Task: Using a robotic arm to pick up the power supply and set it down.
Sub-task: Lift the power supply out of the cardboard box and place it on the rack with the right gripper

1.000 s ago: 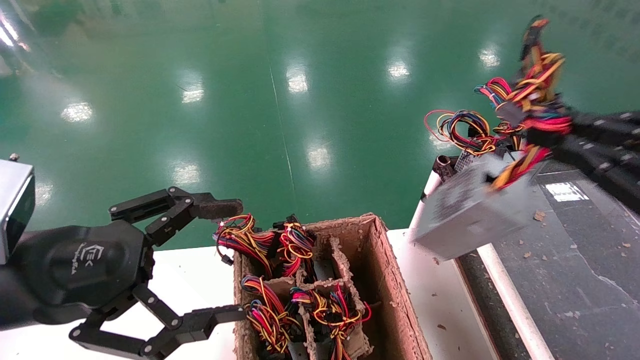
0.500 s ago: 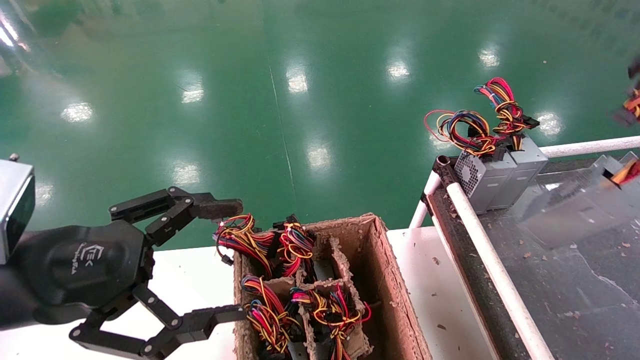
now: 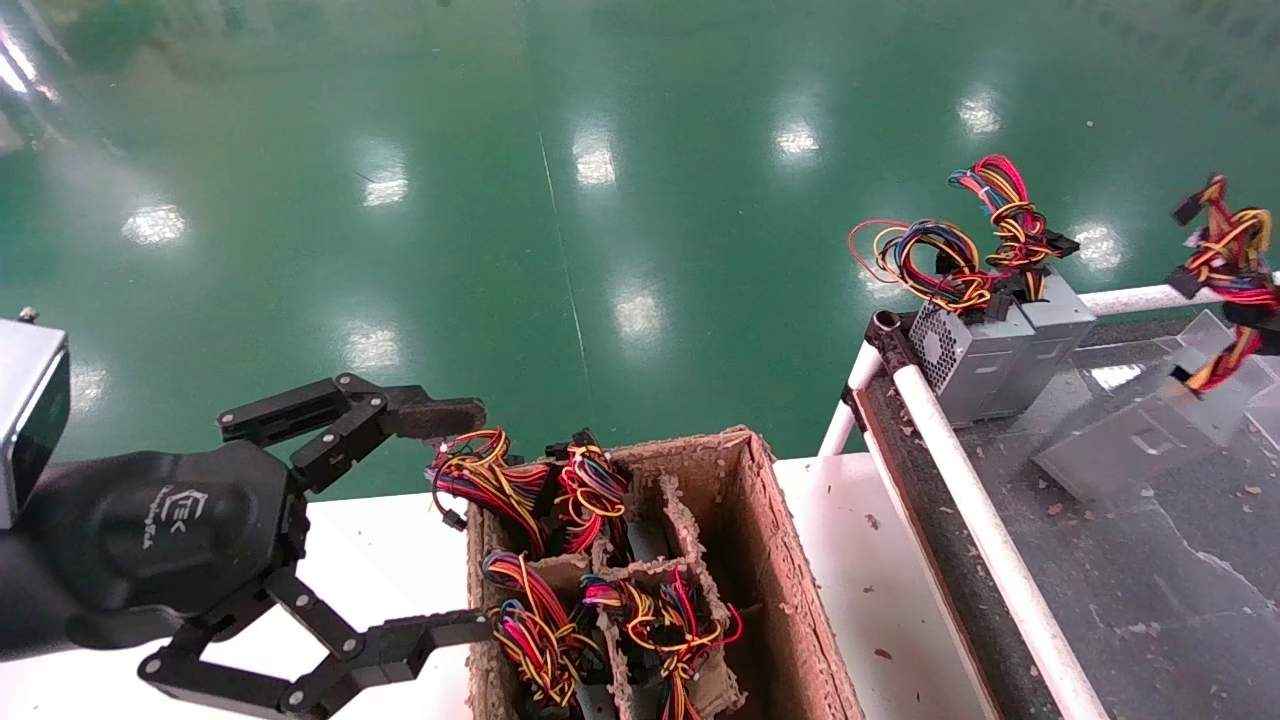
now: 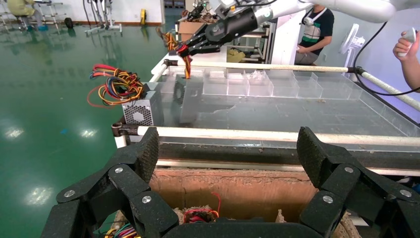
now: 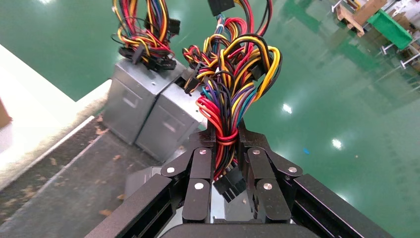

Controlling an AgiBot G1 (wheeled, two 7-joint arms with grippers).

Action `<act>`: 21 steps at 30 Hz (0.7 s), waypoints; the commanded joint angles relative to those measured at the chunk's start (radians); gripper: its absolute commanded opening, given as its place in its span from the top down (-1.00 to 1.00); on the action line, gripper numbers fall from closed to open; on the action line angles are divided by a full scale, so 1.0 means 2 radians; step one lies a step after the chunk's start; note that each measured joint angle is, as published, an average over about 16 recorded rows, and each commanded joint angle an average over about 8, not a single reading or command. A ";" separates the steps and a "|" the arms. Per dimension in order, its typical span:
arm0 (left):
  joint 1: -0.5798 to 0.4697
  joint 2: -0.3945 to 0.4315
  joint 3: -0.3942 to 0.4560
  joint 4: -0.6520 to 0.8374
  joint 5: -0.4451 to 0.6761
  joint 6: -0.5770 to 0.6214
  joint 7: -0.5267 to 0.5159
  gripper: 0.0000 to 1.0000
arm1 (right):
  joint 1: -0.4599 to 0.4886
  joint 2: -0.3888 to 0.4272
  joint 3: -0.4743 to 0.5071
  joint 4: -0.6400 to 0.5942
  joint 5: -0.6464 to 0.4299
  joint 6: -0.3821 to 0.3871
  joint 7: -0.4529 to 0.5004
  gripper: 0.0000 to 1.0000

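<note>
My right gripper [image 5: 226, 136] is shut on the red, yellow and black wire bundle [image 5: 233, 84] of a grey power supply [image 3: 1130, 440]. The box hangs tilted beneath the wires [image 3: 1225, 255], low over the black surface [image 3: 1150, 600] at the far right. I cannot tell whether its lower edge touches. The left wrist view shows the same power supply [image 4: 190, 101] farther off under those fingers. My left gripper [image 3: 455, 520] stands open beside the cardboard box [image 3: 765, 540], with nothing between its fingers [image 4: 146, 153].
Two more grey power supplies [image 3: 985, 355] stand upright side by side at the far left corner of the black surface, wires on top. A white rail [image 3: 985, 520] borders that surface. The partitioned cardboard box holds several wire bundles [image 3: 540, 500]. People stand beyond [image 4: 317, 29].
My right gripper carried the power supply rightward from above the white rail out over the black surface and lowered it. The left arm has not moved.
</note>
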 commanded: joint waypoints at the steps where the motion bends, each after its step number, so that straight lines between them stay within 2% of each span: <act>1: 0.000 0.000 0.000 0.000 0.000 0.000 0.000 -1.00 | 0.021 -0.012 -0.011 -0.009 -0.021 0.004 -0.002 1.00; 10: 0.000 0.000 0.000 0.000 0.000 0.000 0.000 -1.00 | 0.119 -0.066 -0.048 -0.072 -0.090 0.002 -0.019 1.00; 21: 0.000 0.000 0.000 0.000 0.000 0.000 0.000 -1.00 | 0.210 -0.121 -0.078 -0.151 -0.146 0.001 -0.050 1.00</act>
